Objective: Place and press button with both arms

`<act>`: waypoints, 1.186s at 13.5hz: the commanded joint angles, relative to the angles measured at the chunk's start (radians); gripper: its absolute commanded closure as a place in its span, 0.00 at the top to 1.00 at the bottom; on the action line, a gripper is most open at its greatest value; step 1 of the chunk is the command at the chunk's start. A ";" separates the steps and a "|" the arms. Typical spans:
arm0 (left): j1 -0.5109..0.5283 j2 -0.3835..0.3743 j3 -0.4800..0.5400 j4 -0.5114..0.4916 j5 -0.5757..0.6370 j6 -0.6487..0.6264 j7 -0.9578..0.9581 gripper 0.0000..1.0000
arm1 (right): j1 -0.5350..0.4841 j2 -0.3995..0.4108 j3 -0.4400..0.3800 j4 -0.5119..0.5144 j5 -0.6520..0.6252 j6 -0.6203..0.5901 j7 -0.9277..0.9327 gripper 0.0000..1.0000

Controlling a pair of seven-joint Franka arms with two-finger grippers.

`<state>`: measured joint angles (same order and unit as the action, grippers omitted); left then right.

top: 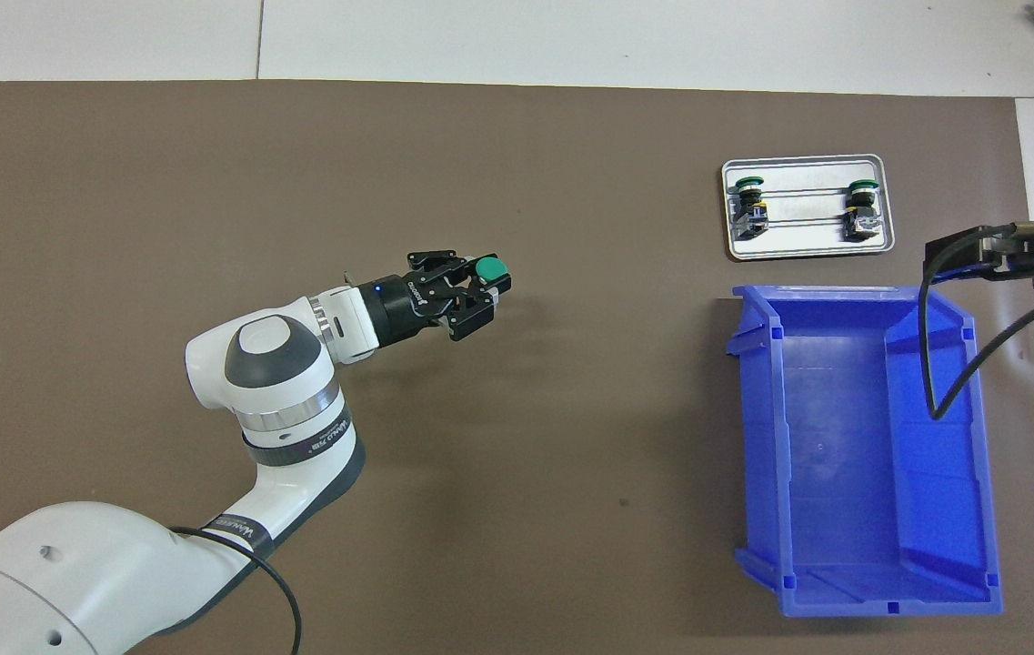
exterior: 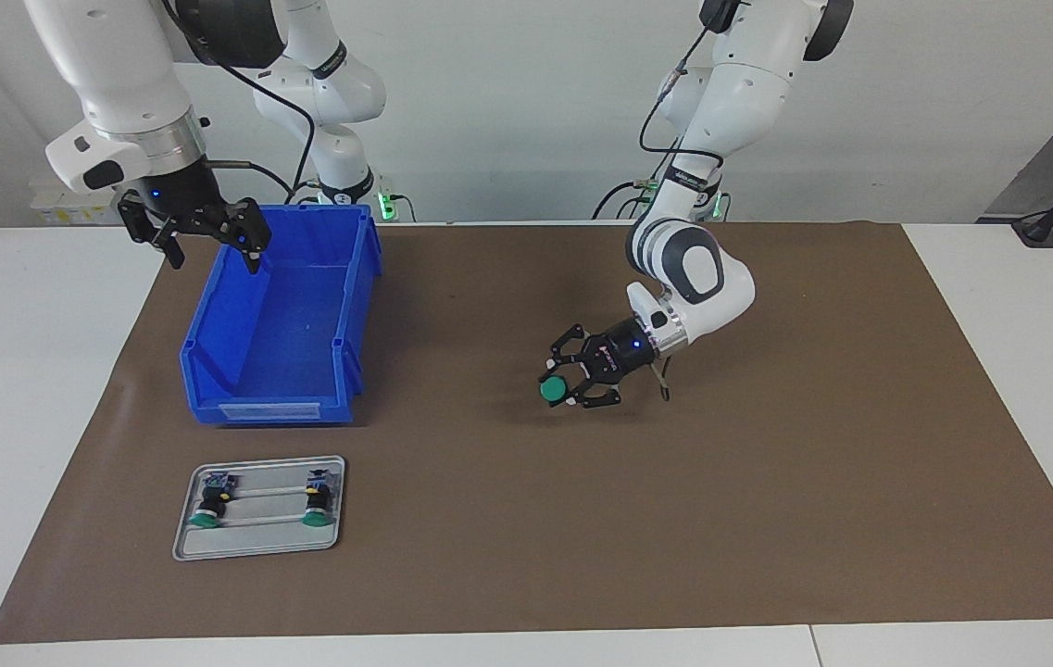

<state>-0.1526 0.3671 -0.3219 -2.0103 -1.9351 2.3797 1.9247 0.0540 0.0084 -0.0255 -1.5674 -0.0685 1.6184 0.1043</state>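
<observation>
Midair, round flat green-capped button (exterior: 554, 390) between black left gripper (exterior: 579, 393) fingers (exterior: 602, 400)

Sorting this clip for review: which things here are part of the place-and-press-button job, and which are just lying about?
In the job:
- button, green cap, held in the left gripper over the brown mat
- right gripper, open, waiting over the blue bin

Lying about for now:
- metal tray
- two spare buttons on the tray
</observation>
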 commanded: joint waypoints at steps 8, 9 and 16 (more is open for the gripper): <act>-0.050 -0.022 0.011 0.005 0.007 0.047 0.005 0.00 | -0.010 -0.028 0.001 -0.033 -0.008 0.009 -0.028 1.00; -0.050 -0.022 0.011 0.005 0.010 0.047 0.005 0.00 | -0.010 -0.028 0.001 -0.033 -0.008 0.009 -0.028 1.00; 0.002 -0.024 0.011 0.044 0.127 -0.033 -0.019 0.00 | -0.008 -0.028 0.001 -0.034 -0.008 0.009 -0.028 1.00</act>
<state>-0.1657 0.3594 -0.3150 -1.9652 -1.8355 2.3757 1.9220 0.0539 0.0078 -0.0258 -1.5695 -0.0685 1.6184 0.1042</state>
